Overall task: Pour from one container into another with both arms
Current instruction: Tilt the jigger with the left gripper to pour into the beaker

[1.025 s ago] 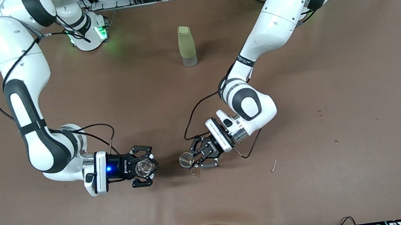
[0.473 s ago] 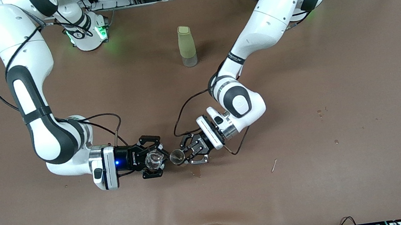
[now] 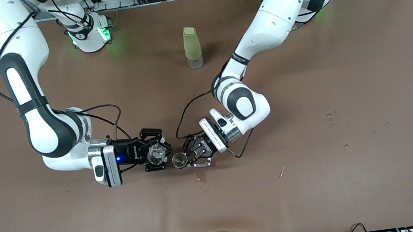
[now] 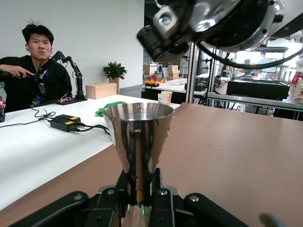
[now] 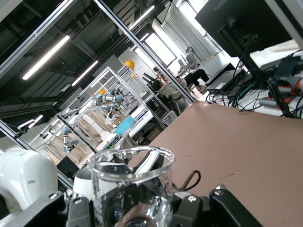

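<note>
Two tools now sit close together over the table (image 3: 319,181), nearer its middle than a second ago. Right tool (image 3: 154,155) clamps a clear glass cup (image 3: 157,153); it has travelled toward the left arm's end. Left tool (image 3: 190,158) pinches the narrow stem of a steel cone cup (image 3: 179,160), mouth up; it has come toward the right arm's end. Both cups nearly touching, where earlier they were a little farther apart. Green bottle (image 3: 192,47) stands unmoved, farther from the front camera. Small wet spot (image 3: 202,177) on table just below the cups.
</note>
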Controlling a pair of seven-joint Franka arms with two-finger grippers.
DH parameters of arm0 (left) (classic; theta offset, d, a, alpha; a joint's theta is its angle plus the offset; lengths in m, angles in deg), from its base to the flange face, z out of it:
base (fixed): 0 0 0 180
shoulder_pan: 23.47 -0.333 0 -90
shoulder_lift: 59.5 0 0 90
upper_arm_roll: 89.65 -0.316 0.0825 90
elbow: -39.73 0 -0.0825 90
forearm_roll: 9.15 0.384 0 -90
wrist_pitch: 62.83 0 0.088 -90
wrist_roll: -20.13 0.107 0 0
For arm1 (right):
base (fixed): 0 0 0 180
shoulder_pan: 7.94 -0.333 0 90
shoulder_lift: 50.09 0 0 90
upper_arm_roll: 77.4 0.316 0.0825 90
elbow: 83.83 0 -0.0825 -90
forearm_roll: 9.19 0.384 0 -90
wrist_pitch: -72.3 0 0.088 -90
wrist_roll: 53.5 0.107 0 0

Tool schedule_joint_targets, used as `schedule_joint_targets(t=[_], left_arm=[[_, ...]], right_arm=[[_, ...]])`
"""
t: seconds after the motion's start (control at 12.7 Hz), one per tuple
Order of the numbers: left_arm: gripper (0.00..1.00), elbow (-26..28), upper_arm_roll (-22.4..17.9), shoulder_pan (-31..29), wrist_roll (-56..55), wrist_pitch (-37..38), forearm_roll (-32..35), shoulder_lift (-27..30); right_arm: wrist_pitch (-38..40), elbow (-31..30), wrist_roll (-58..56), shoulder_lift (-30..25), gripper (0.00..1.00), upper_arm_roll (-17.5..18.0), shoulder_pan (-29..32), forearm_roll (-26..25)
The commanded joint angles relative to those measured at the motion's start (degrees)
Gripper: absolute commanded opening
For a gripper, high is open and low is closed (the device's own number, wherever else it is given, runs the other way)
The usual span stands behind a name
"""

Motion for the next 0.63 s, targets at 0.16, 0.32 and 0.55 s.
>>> schedule_joint_targets(t=[0.16,0.32,0.55], left_arm=[[0.00,-2.4,-1.8,1.7,0.4,-1.4,-1.9,-1.5],[0.00,-2.3,-1.8,1.7,0.4,-1.7,-1.9,-1.5],[0.00,-2.3,-1.8,1.7,0.4,-1.8,-2.0,-1.5]], right_arm=[[2.2,-4.6,5.7,-2.6,0.00,-0.1,-0.9,1.0],[3.7,-4.6,9.6,-2.4,0.00,-0.2,-0.9,1.0],[4.4,-4.3,15.9,-2.1,0.00,-0.1,-1.3,1.1]])
